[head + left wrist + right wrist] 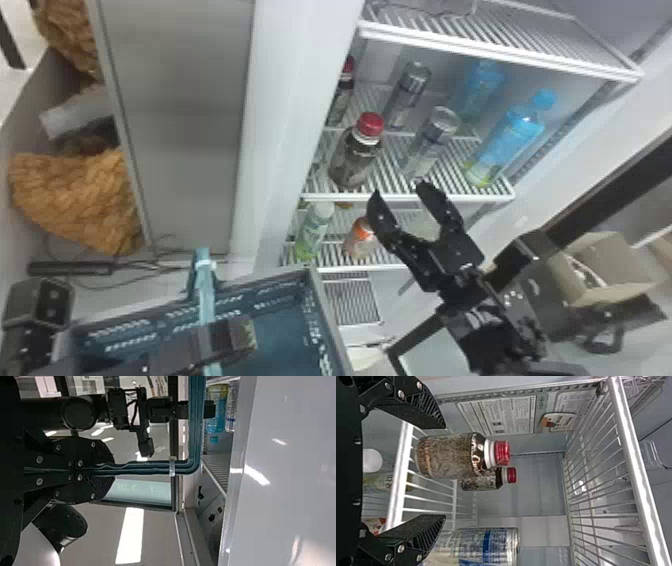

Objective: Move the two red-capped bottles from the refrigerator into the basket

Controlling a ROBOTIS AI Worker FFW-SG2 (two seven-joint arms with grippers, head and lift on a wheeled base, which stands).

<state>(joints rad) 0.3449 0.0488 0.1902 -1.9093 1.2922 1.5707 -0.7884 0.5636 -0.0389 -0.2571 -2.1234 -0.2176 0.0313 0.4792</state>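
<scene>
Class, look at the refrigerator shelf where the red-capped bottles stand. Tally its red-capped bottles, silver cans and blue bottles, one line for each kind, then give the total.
Red-capped bottles: 2
Silver cans: 2
Blue bottles: 2
Total: 6

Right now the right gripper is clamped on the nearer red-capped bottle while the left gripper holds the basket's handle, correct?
No: the head view shows the right gripper open and empty, the nearer red-capped bottle standing on its shelf. The left gripper does hold the basket's handle.
</scene>
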